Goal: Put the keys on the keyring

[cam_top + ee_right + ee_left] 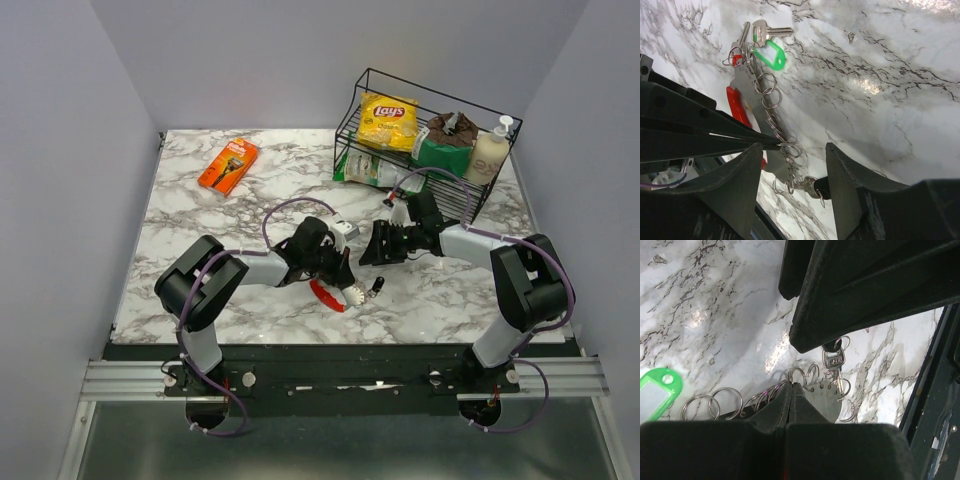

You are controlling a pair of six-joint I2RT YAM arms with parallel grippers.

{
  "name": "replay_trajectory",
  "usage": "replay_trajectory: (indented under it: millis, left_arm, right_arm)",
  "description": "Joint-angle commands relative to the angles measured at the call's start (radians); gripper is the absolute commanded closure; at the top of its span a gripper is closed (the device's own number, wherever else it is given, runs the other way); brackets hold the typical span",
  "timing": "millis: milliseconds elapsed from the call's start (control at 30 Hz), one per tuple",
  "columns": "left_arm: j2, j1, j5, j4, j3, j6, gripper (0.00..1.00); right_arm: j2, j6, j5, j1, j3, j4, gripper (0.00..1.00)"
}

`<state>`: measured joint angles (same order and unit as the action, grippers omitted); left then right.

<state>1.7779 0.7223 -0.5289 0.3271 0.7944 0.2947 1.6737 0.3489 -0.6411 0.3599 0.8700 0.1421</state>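
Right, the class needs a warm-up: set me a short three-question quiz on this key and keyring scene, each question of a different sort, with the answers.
1. True or false: the right tool is shut on a key.
2. What colour is the plastic tag lying beside the keys? A green, B blue, C orange.
3. What is the left tool pinching?
Key: 1 false, it stands open and holds nothing. 2 A. 3 the keyring, at the edge of its grey plate.
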Motion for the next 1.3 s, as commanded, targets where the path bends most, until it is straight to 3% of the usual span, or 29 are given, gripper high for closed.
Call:
replay_trajectory:
  millis: [0,300,733,1033,1267]
  left_arm:
    - [-0.008,0.003,0.007,0.016,0.0,-0.025,1.0]
    - [-0.143,0.003,0.042,0.104,-0.11,-0.052,1.0]
    - [-0.35,0.017,0.084,0.171,-0.247,-0.186,1.0]
    - [-0.554,0.063,0.05,0.439,-0.464,-0.374,1.0]
    - [-0.696,0.095,0.096,0.386,-0.512,-0.509,1.0]
  right_arm:
    - [-0.022,-0.021,-0.038,-0.003,-0.015,-0.021,0.39]
    - [-0.1,-0.076,-0.127,-0.003,-0.06,-0.076,0.37]
    - [-0.218,-0.105,-0.379,-0.003,-0.147,-0.294,0.36]
    - [-0.322,-0.122,-0.503,-0.001,-0.215,-0.423,0.36]
    - [-0.348,-0.12,-0.523,0.001,-0.23,-0.45,0.36]
